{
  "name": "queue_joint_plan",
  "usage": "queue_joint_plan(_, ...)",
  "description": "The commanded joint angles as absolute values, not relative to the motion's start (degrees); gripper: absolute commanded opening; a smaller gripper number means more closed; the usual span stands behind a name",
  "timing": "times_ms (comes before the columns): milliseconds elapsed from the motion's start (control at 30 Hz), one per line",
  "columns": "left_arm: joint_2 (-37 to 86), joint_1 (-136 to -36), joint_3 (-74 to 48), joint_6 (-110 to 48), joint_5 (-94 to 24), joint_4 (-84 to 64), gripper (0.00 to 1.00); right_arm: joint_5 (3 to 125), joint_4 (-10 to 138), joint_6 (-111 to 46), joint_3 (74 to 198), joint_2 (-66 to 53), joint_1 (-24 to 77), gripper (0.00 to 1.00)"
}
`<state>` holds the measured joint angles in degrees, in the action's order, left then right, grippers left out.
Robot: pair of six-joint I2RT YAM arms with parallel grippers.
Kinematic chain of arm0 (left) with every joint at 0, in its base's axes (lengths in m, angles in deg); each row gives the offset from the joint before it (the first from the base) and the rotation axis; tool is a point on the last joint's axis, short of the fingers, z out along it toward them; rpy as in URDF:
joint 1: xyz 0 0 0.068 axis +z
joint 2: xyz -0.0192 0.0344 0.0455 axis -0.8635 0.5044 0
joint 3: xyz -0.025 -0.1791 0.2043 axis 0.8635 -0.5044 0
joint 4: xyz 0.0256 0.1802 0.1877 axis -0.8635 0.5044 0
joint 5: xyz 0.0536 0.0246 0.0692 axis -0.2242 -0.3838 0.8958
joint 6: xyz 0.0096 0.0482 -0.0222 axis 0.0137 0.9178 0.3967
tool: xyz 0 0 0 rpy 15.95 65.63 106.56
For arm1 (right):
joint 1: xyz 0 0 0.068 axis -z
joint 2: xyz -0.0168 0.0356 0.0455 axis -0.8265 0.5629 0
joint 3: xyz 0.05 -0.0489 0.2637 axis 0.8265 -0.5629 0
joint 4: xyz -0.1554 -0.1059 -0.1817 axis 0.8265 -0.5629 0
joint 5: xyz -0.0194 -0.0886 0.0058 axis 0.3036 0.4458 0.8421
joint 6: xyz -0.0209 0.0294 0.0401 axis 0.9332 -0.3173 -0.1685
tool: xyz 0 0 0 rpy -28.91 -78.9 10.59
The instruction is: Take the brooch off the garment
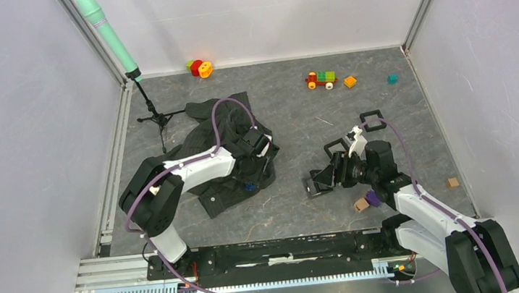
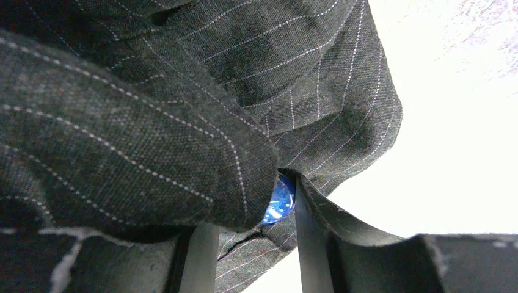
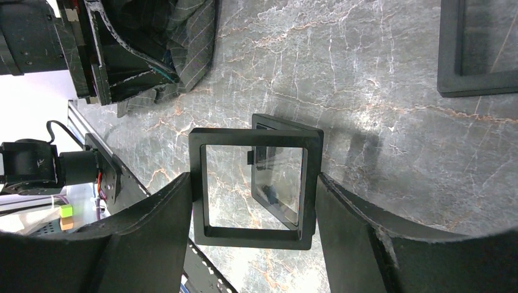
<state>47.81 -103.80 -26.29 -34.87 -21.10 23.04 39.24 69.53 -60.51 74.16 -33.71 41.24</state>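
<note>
Left tool (image 2: 259,229) straddled the brooch (image 2: 280,200), still on the garment (image 2: 153,122), grip unclear to me; my right tool (image 3: 253,195) clamped a frame (image 3: 244,237).

The brooch (image 2: 280,200) is mostly hiding behind a fold of the garment (image 2: 122,140), only a blue sliver peeking out; cloth is covering the tips of the left gripper (image 2: 253,247), so its grip isn't showing; a second frame (image 3: 479,49) is getting cropped at the right wrist view's corner; something dark inside the black frame (image 3: 253,135) is looking too small to name.
</note>
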Motion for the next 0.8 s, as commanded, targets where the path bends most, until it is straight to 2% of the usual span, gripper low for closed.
queue_joint_plan(0, 45.18, -103.20, -27.58, -36.81, -19.93, 23.33, 0.42, 38.29, 69.87, -59.67, 76.92, -34.37, 41.50, 0.64)
queue_joint_plan(200, 37.43, -103.30, -27.02, -38.33, -19.96, 23.80, 0.42, 38.31, 69.87, -59.52, 77.03, -33.99, 41.55, 0.64)
queue_joint_plan(367, 33.30, -104.26, -27.35, -37.64, -24.44, 21.47, 0.42, 37.74, 71.54, -60.70, 77.09, -33.02, 41.50, 0.64)
queue_joint_plan(500, 32.15, -107.49, -28.88, -36.86, -26.55, 14.92, 0.45, 35.00, 77.92, -65.19, 75.84, -31.33, 41.50, 0.64)
queue_joint_plan(767, 33.91, -112.37, -33.61, -38.24, -30.62, -2.77, 0.45, 33.26, 93.34, -75.76, 69.86, -27.77, 41.50, 0.63)
